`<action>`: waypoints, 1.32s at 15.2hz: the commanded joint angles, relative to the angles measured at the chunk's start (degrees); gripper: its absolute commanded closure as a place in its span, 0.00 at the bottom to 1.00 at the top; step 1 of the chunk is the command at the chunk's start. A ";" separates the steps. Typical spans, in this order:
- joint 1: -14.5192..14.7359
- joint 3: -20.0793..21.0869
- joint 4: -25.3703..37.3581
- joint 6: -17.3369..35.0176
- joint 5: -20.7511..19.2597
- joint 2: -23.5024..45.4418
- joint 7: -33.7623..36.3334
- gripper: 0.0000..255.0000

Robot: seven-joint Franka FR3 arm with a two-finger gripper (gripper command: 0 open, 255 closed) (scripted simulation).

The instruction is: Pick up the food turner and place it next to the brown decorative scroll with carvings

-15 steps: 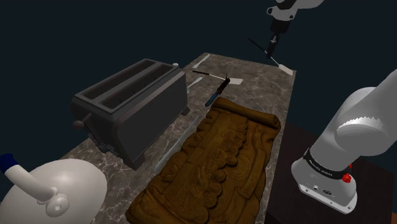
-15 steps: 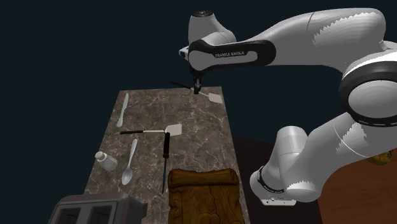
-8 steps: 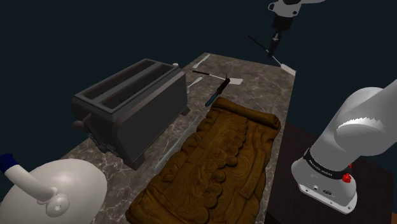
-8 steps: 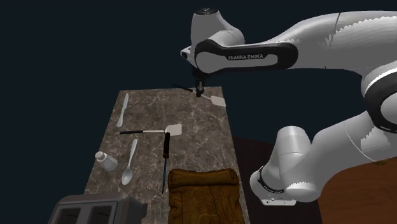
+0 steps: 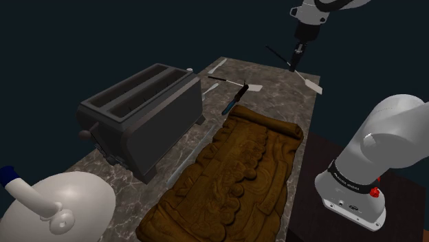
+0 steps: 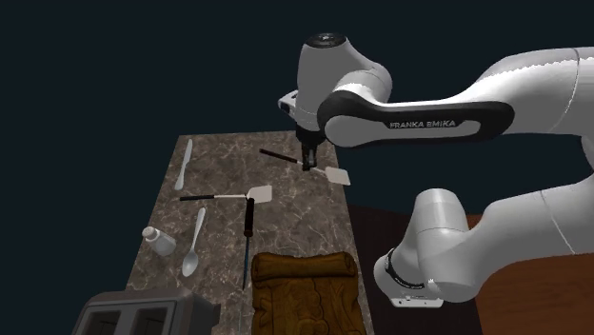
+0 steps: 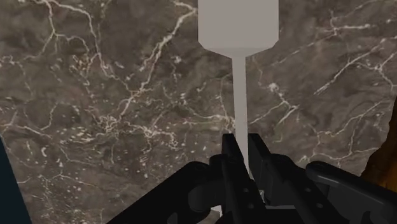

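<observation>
Pickup looks done: the gripper point(image 7: 243, 143) is closed on the thin stem of the food turner point(image 7: 238, 25), which hangs above the far end of the marble counter point(image 5: 278, 103). What is left, I think, is carrying it to the brown carved scroll point(image 5: 240, 172) and laying it beside.

A dark, veined marble bench point(image 5: 271, 74) carries a dark two-slot toaster point(image 5: 141, 113) on the shoulder view's left side. A rounded white pot point(image 5: 58, 206) with a blue-tipped handle sits at that view's lower left corner. Beyond the toaster lie a pale knife point(image 6: 185, 162), a pale spoon point(image 6: 193, 249) and, near the spoon, a small capped jar point(image 6: 159, 241); a long dark-handled tool point(image 6: 248, 238) has its handle end just beside the blade of a thin-handled spatula point(image 6: 259, 194).
</observation>
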 commanded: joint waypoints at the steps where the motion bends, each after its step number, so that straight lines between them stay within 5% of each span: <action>1: -0.08 2.27 -2.94 -1.17 0.33 -3.89 2.30 1.00; 11: 3.84 15.40 -12.92 -8.17 7.82 -20.21 14.80 1.00; 20: 3.66 15.14 -19.25 -2.22 7.52 -20.58 14.84 1.00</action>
